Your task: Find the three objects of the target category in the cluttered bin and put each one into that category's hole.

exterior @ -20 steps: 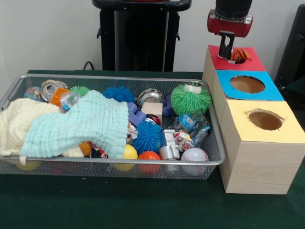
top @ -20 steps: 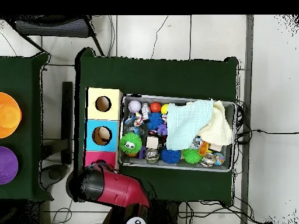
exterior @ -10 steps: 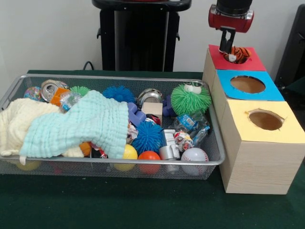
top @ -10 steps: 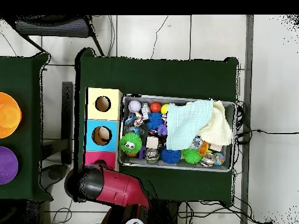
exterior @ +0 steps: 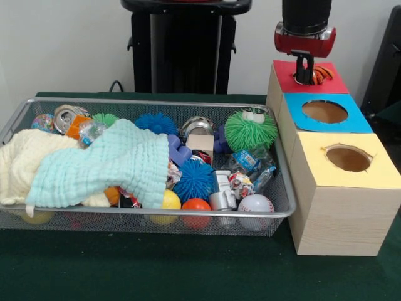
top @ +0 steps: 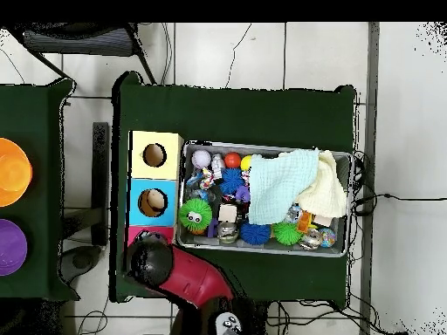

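Three wooden boxes stand in a row beside the wire bin [exterior: 144, 215]. Their tops are red [exterior: 334, 82], blue [exterior: 354, 121] and yellow [exterior: 383, 173], each with a round hole. A striped orange plush toy [exterior: 321, 73] sits in the red box's hole, partly sunk below its rim. My gripper [exterior: 305, 76] hangs straight down over that hole, touching or just left of the toy. In the overhead view the red arm [top: 175, 270] covers most of the red box [top: 138, 232] and hides the gripper. The bin [top: 266, 249] is full of mixed objects.
A mint cloth [exterior: 100, 166] and a cream cloth [exterior: 19, 166] cover the bin's left half. Spiky green [exterior: 250, 130] and blue [exterior: 193, 180] balls, a baseball [exterior: 255, 204], an orange ball [exterior: 197, 205], crushed cans and bottles fill the rest. A black stand [exterior: 182, 47] rises behind the bin.
The gripper has stayed over the red box's hole and shifted slightly right. The orange toy now lies lower in the hole. In the overhead view the arm shifted slightly, still over the red box.
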`<state>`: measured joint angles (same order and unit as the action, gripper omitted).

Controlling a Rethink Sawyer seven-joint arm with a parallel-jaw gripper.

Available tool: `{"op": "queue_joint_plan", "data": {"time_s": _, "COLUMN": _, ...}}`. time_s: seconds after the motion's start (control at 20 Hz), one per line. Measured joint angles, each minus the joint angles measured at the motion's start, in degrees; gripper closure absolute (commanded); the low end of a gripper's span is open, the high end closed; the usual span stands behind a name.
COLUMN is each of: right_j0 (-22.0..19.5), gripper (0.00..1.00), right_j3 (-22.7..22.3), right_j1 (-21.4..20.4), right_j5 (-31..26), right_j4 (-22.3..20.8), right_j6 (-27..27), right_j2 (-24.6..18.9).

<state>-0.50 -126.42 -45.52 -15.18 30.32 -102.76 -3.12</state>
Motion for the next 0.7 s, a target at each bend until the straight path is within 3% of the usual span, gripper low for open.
{"op": "queue_joint_plan", "data": {"time_s": 0.3, "right_j0": -2.56, "gripper": 1.0, "right_j3": -3.34, "right_j1": -0.7, "right_j5": 4.56, "right_j4": 0.09, "right_j6": 0.0, "right_j2": -4.06}}
{"op": "queue_joint_plan", "data": {"time_s": 0.7, "right_j0": 3.62, "gripper": 1.0, "right_j3": -2.53, "right_j1": 0.0, "right_j5": 6.42, "right_j4": 0.13, "right_j6": 0.0, "right_j2": -1.17}}
